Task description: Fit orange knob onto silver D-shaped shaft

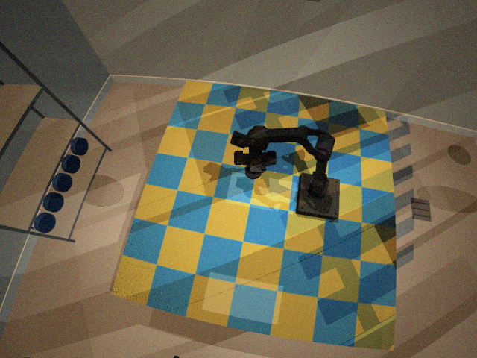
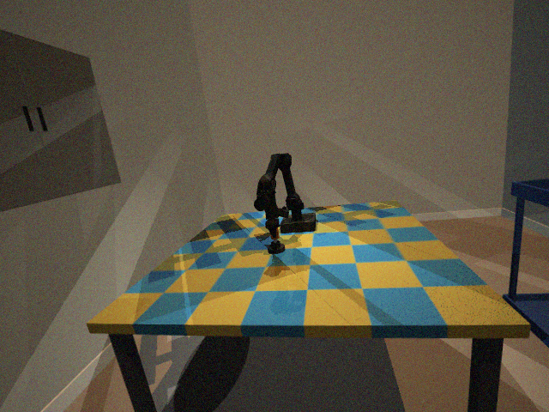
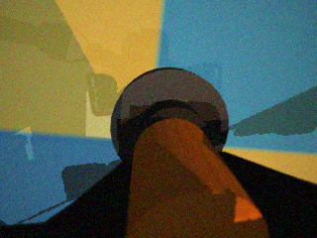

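My pincer is part-way open, clenched on the one orange knob — and we're right over the single round pedestal! One pedestal, one knob, one checkered table beneath; whether the knob is seated, I cannot tell. Five dark-blue round objects line up beyond.

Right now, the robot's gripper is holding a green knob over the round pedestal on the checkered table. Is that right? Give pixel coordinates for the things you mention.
Not quite: the knob point(image 3: 173, 174) is orange, not green, as the wrist view shows. The rest is right: the gripper point(image 2: 275, 233) is holding it over the round pedestal point(image 2: 275, 248) point(image 3: 149, 91) on the checkered table point(image 1: 227, 219) point(image 2: 332, 275).
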Controlling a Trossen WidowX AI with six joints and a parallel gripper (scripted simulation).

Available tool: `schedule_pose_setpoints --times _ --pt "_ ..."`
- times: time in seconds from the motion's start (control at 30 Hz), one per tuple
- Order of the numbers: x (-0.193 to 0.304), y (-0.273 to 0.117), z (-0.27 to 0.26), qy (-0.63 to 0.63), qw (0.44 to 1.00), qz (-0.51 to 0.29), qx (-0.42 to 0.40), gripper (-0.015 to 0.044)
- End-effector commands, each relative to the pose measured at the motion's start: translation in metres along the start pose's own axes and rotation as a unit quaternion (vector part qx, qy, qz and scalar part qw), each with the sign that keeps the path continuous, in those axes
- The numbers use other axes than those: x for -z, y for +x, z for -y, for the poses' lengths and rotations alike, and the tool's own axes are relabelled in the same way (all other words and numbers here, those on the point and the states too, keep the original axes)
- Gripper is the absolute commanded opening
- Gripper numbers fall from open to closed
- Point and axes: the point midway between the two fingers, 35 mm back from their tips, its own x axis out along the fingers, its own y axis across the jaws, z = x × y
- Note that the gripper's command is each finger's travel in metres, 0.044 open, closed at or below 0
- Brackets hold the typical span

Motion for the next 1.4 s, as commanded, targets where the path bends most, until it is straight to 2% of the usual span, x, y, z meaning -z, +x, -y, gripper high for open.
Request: schedule_pose_setpoints --times 0.0,1.37 --pt "0.0011 -0.0021 0.002 -0.008 1.0 -0.003 0.003 0.0" --pt "0.0029 0.0034 0.0055 -0.008 1.0 -0.003 0.003 0.0"
